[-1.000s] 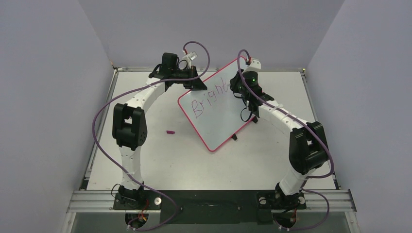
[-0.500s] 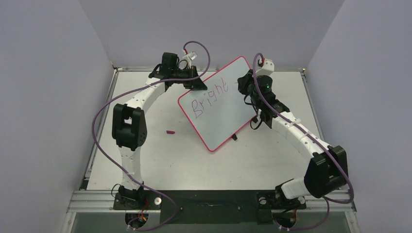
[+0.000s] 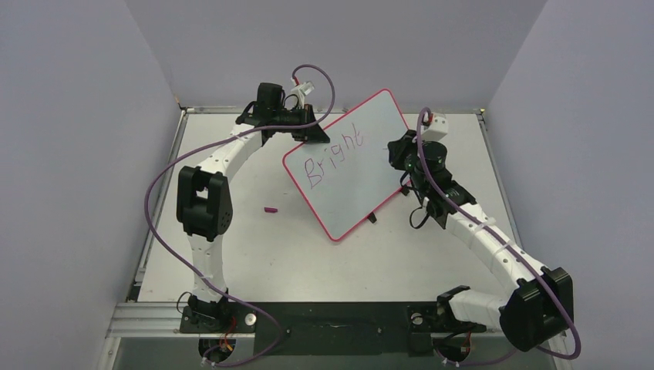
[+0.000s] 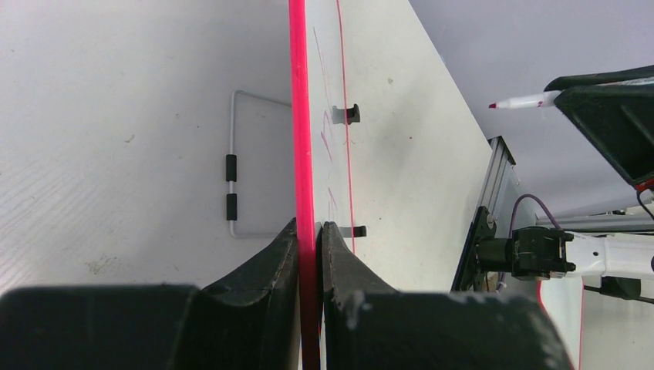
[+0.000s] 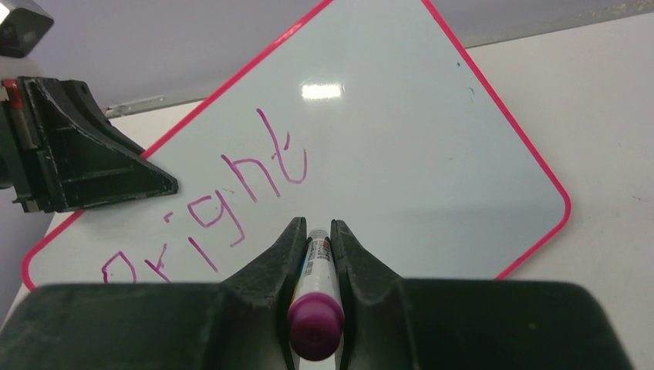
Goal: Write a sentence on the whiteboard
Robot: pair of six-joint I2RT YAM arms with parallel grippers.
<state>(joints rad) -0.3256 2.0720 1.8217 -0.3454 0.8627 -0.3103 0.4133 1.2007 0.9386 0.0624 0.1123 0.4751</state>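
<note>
1. the whiteboard [image 3: 351,189] stands tilted on the table [image 3: 254,247], at far centre.
2. the sentence [image 3: 333,154] on it reads only "bright".
3. the left gripper [image 4: 309,231] is clamped on the board's pink frame edge.
4. the right gripper [image 5: 316,231] is clamped on a marker [image 5: 315,320], its tip clear of the board.

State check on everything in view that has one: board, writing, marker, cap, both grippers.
whiteboard: propped up tilted, held at its frame.
sentence: unfinished, only "Bright" written.
left gripper: shut on the whiteboard's pink frame.
right gripper: shut on the marker.
marker: uncapped, tip in the air, off the whiteboard.
cap: small magenta piece, probably the cap, lying loose on the table left of the whiteboard.
</note>
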